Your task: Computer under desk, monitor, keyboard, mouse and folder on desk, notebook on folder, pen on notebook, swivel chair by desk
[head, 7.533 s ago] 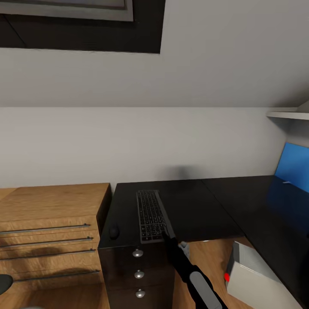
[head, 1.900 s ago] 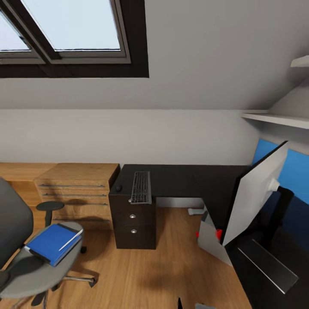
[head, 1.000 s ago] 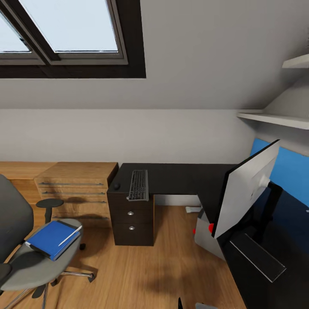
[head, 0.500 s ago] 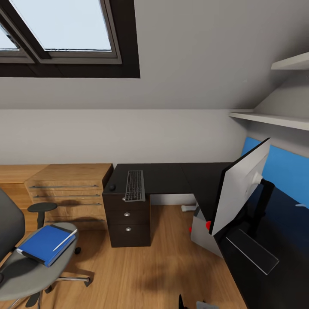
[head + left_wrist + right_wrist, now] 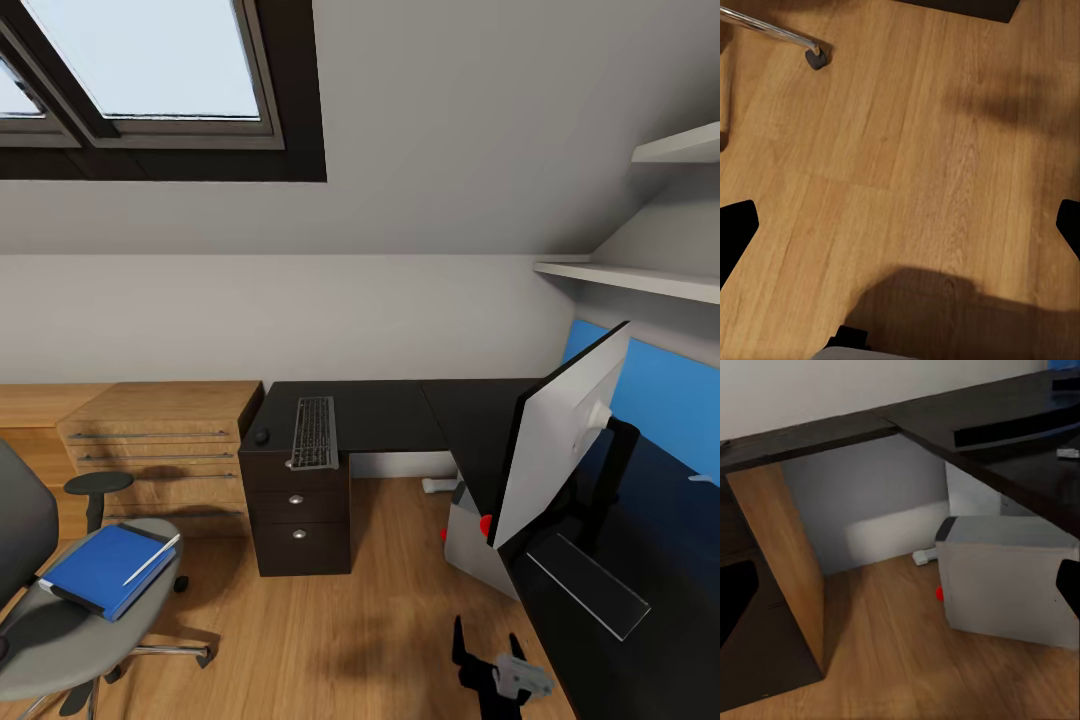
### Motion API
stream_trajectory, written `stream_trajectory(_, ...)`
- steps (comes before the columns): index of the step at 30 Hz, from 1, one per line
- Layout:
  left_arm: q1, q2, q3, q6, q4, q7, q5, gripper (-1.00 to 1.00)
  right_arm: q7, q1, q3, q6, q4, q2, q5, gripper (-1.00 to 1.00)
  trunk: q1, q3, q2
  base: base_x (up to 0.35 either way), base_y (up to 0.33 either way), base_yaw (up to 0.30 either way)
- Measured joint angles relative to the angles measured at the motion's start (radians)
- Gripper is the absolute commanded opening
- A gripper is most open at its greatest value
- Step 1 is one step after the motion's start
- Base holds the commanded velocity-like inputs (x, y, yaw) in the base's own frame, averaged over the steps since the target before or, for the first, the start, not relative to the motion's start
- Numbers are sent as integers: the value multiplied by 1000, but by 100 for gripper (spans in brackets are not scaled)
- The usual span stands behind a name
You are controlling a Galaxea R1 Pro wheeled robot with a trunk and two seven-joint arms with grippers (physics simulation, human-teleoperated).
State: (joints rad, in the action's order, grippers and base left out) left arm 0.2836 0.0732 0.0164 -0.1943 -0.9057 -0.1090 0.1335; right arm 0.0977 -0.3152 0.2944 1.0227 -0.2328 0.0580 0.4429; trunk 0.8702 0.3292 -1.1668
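Note:
The black L-shaped desk (image 5: pixel 390 412) carries the keyboard (image 5: pixel 314 433) on its left wing, and the mouse (image 5: pixel 262 437) lies just left of it. On the right wing the monitor (image 5: pixel 560 440) stands with its pale back towards me. Beneath that wing sits the grey computer (image 5: pixel 478 545) (image 5: pixel 1009 581). At lower left, the swivel chair (image 5: pixel 60 620) holds the blue folder (image 5: pixel 105 568) with the white pen (image 5: pixel 152 559) on top; the notebook is hidden. My right gripper (image 5: pixel 487 650) (image 5: pixel 900 592) is open and empty, facing the computer. Above bare floor, my left gripper (image 5: pixel 900 229) is also open.
A light-wood drawer unit (image 5: pixel 160 435) stands against the wall left of the desk's black drawer unit (image 5: pixel 298 520). White shelves (image 5: pixel 630 280) and a blue wall panel (image 5: pixel 680 400) are above the right wing. A chair castor (image 5: pixel 816 58) rests on the wooden floor (image 5: pixel 330 620).
My right gripper has risen into the bottom of the head view. Over the earlier frames the camera backed away from the desk and swung right; the keyboard on the desk has turned and now juts over the front edge.

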Motion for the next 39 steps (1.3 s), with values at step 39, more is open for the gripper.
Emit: stream_trajectory(39, 0, 3, -4, -29, 15, 1, -7, 100, 171, -421, -340, -851, 24, -359, 32, 100, 0, 0, 0, 0, 0, 0)
